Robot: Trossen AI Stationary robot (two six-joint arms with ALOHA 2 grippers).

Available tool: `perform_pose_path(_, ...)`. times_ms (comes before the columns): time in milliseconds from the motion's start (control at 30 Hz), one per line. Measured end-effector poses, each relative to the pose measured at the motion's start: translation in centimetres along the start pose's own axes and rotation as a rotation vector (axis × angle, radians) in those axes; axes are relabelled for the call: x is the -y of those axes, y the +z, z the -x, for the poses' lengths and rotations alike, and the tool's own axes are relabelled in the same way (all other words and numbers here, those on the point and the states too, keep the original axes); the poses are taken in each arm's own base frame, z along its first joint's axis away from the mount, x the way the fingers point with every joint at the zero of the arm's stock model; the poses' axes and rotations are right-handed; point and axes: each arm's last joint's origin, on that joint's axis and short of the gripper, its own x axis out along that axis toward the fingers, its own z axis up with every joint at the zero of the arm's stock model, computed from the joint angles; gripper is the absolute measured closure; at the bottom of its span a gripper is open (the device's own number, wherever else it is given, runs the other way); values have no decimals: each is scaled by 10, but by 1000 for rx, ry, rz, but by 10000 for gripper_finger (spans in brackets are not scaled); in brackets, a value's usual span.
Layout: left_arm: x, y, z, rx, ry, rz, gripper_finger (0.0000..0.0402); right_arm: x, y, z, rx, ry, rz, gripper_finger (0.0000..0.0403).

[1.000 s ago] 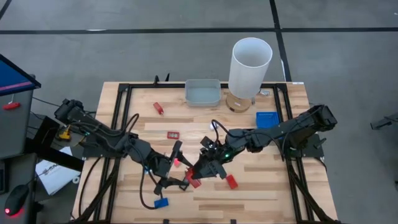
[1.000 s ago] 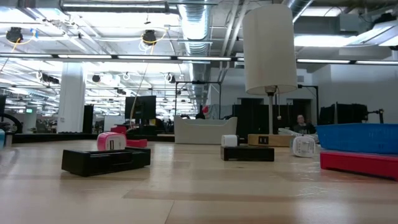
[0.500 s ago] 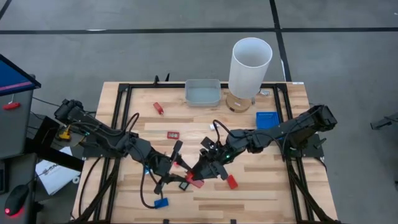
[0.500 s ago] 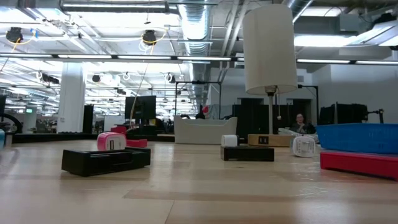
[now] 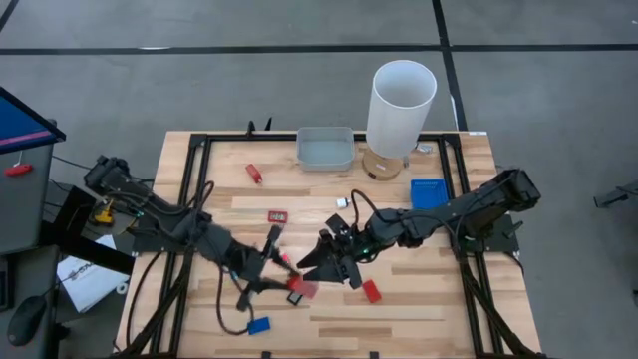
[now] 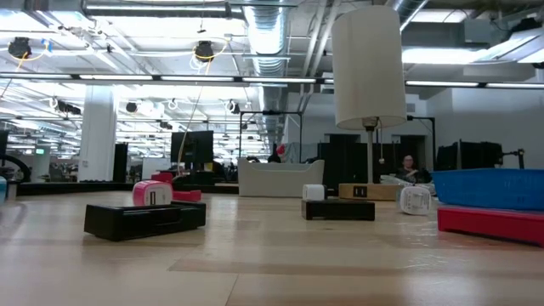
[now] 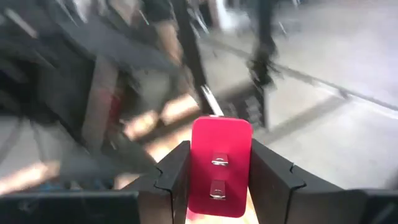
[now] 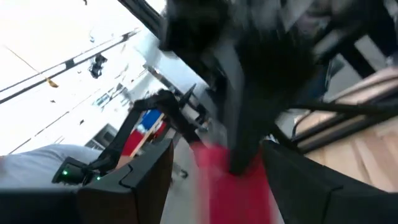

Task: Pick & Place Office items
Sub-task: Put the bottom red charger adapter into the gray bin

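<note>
In the left wrist view a red block (image 7: 219, 163) with two small metal marks stands between the fingers of my left gripper (image 7: 219, 149). That gripper (image 5: 289, 282) is shut on it over the table's middle. My right gripper (image 5: 321, 269) faces it from the right and is open. In the right wrist view its fingers stand on either side of the same blurred red block (image 8: 233, 180). Loose on the wood lie another red block (image 5: 371, 291), a blue block (image 5: 258, 325), a red framed rectangle (image 5: 277, 215) and a small red piece (image 5: 255, 174). My left gripper pinches the red block's two long sides (image 7: 194, 177) between its two fingers. The fingers come nearly level from the table's left and lie along the block, whose free end sticks out past the fingertips. The block is held above the table. Whether my right gripper touches the block I cannot tell.
A grey tray (image 5: 325, 149) and a tall white cylinder (image 5: 401, 105) stand at the far edge, with a blue tray (image 5: 427, 190) at the right. In the low view a black piece (image 6: 144, 218), another black piece (image 6: 338, 209) and a white piece (image 6: 414, 200) rest on the wood.
My left gripper, wide open a second ago, has shut on the red block held out by my right gripper. It has then drawn a little toward the table's left with the block. My right gripper has kept its place and rolled slightly.
</note>
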Motion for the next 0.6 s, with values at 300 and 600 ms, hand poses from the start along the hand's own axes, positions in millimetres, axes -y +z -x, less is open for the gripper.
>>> perform_pose_path(300,22,-12,39,-265,54,141,283,-7,-4,0,53,-32,57,165)
perform_pose_path(600,14,-36,43,-456,281,471,283,-35,-65,3,-175,-124,-108,193)
